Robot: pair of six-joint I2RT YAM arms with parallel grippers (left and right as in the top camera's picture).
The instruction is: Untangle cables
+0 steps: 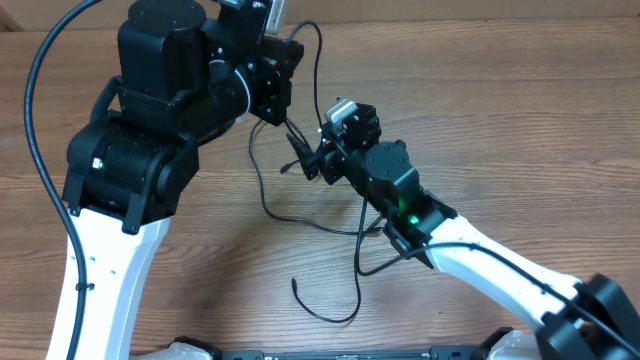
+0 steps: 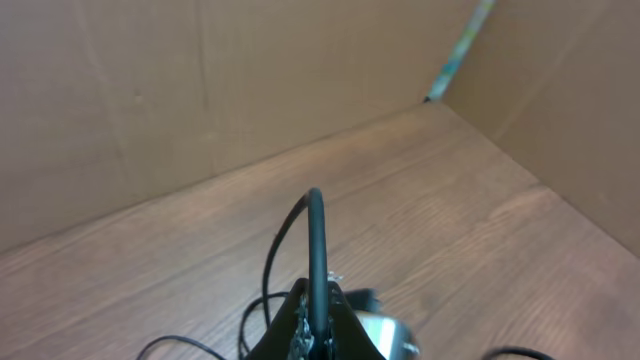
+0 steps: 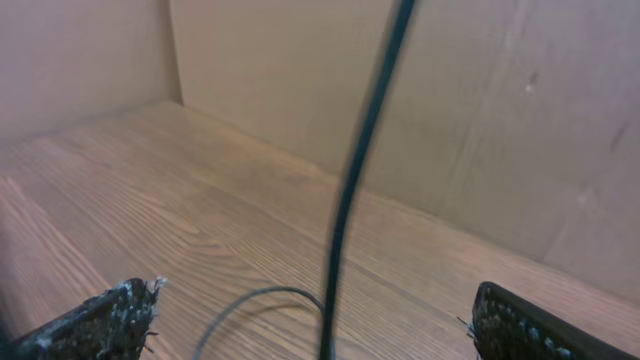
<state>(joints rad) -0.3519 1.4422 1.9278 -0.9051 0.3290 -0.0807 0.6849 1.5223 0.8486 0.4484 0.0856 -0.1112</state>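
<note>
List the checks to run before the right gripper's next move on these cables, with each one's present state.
1. Left gripper shut on a cable: ok.
2. Right gripper open wide: ok.
3. Hanging cable passes between the right gripper's fingers: ok.
4. Held cable free of the others: cannot tell, the crossings are hidden.
5. Loose end lying on the table: ok.
</note>
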